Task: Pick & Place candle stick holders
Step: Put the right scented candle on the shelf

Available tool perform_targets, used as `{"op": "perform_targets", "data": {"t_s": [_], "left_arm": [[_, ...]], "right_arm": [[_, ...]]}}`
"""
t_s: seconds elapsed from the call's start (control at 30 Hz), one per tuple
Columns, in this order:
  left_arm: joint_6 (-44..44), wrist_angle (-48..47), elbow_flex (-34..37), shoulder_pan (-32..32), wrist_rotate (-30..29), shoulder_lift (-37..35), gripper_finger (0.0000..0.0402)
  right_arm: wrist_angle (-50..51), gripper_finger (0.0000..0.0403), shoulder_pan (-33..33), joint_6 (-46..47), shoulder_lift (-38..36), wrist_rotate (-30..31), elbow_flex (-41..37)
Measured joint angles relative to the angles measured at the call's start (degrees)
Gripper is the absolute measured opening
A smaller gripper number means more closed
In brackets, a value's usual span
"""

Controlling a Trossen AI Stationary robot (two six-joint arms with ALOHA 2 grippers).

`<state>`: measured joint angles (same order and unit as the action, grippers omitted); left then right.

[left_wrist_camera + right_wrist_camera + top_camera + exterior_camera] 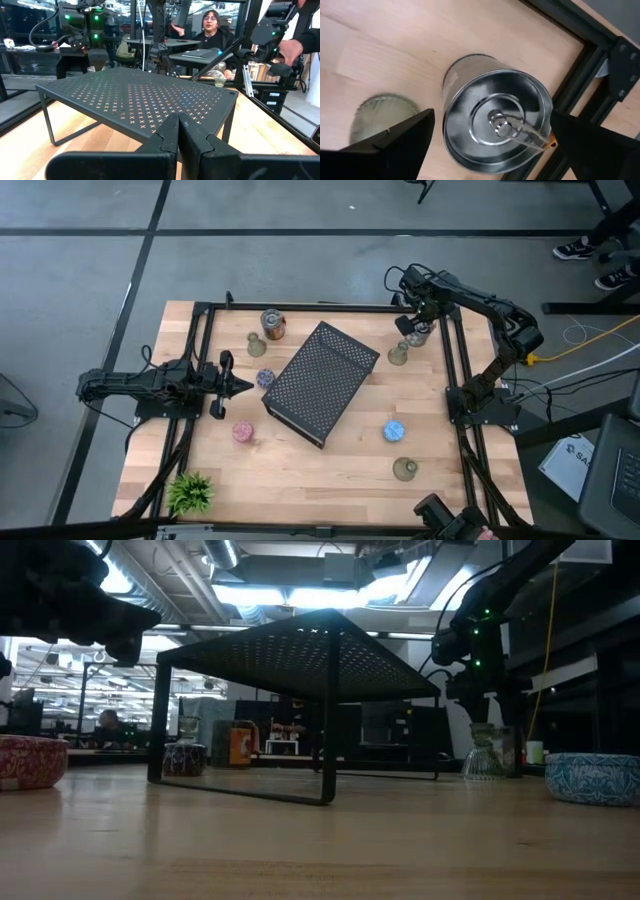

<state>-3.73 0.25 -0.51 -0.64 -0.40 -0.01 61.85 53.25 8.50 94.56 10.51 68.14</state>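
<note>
My right gripper (412,328) is open and points down over a silver can-like holder (495,125) that stands on the table at the far right. Its fingers stand on either side of the can. An olive glassy holder (377,117) stands beside the can. My left gripper (178,125) is shut and empty, level above the table's left side (240,387), and points at the black perforated rack (320,380). A copper-silver can (272,323), olive holders (256,343) (405,469), and purple (266,378), pink (243,431) and blue (395,430) holders stand on the table. My right gripper comes from above with one finger (405,135) clearly apart from the can's side. The other finger (585,135) is close against the can's top rim (547,107); I cannot tell whether it touches. The can stands upright on the table.
The black rack stands on the table's middle, between the two arms. A small green plant (190,492) stands at the near left corner. A black frame rail (580,65) runs close beside the silver can. A person sits beyond the table (212,25).
</note>
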Motion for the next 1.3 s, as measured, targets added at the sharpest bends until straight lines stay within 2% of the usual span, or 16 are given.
{"op": "perform_targets", "data": {"t_s": [0.2, 0.43, 0.63, 0.83, 1.3], "left_arm": [[0.0, 0.01, 0.02, 0.01, 0.0, 0.0, 0.0002], [-0.02, 0.0, 0.0, 0.02, 0.0, 0.0, 0.0002], [0.0, 0.0, 0.02, 0.01, 0.0, 0.0, 0.0002], [0.0, 0.01, 0.01, 0.01, 0.0, 0.0, 0.0002], [-0.01, 0.0, 0.0, 0.0, 0.0, 0.0, 0.0002]], "right_arm": [[-1.42, 0.0399, 0.11, -0.47, -0.24, 1.78, -1.94], [-1.3, 0.0399, -0.74, -0.36, -0.03, -0.44, -2.12], [0.83, 0.0399, -1.75, 0.03, -0.42, -0.81, 1.02], [1.98, 0.0399, -1.11, 0.01, -0.82, 3.51, 2.76], [2.12, 0.04, 1.3, 2.17, -0.82, 4.12, 2.09]]}}
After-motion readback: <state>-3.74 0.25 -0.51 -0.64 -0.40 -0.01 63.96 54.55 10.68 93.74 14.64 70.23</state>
